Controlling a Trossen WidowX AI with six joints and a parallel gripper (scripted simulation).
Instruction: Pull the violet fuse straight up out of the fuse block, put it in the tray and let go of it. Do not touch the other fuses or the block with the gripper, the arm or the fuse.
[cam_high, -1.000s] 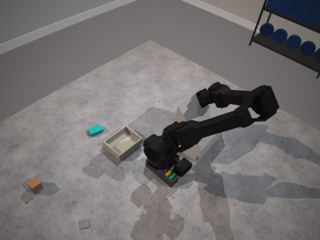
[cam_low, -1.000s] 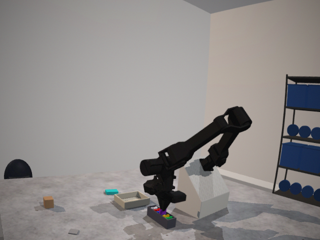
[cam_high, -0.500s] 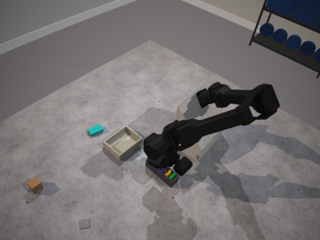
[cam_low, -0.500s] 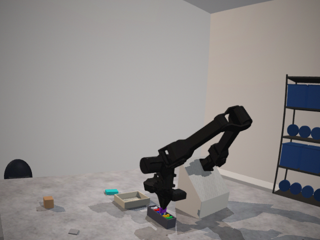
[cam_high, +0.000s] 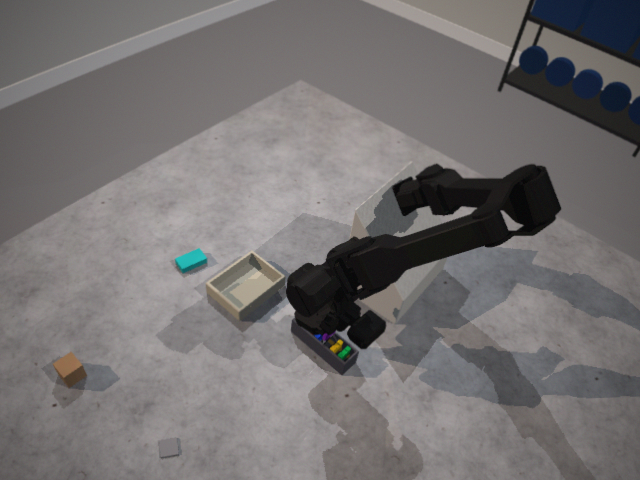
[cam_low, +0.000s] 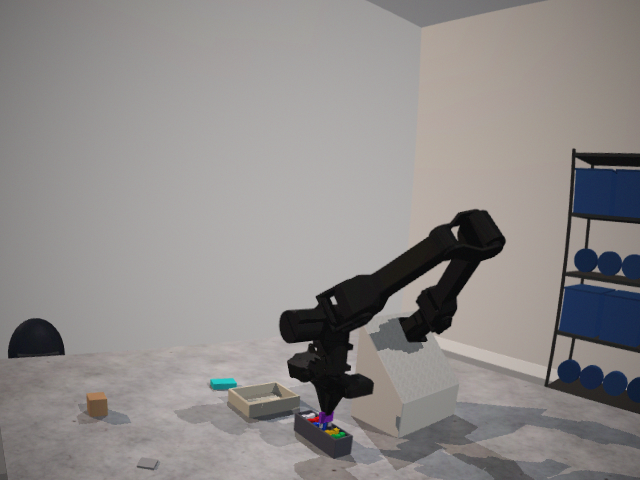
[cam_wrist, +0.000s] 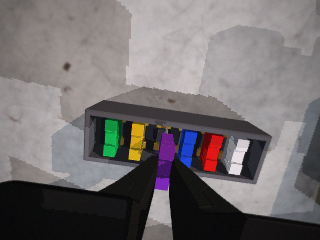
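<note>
My gripper (cam_low: 326, 412) (cam_wrist: 164, 164) points down and is shut on the violet fuse (cam_high: 325, 336) (cam_low: 325, 416) (cam_wrist: 168, 144). The fuse is upright and raised above its slot, over the dark fuse block (cam_high: 316, 350) (cam_low: 317, 435) (cam_wrist: 175, 114). How far its lower end clears the block is hard to tell. In the wrist view the yellow fuse (cam_wrist: 136, 141) and green fuse (cam_wrist: 111, 137) stand left of it; the blue fuse (cam_wrist: 188, 144), red fuse (cam_wrist: 213, 151) and white fuse (cam_wrist: 239, 156) stand right. The beige tray (cam_high: 222, 305) (cam_low: 273, 408) is empty, beyond the block.
A large pale wedge (cam_high: 423, 290) (cam_low: 430, 407) stands close to the block, beneath the arm. A cyan block (cam_high: 190, 260) (cam_low: 223, 383) lies beyond the tray. A brown cube (cam_high: 69, 368) (cam_low: 97, 404) and a flat grey tile (cam_high: 169, 447) (cam_low: 147, 462) lie off to the left.
</note>
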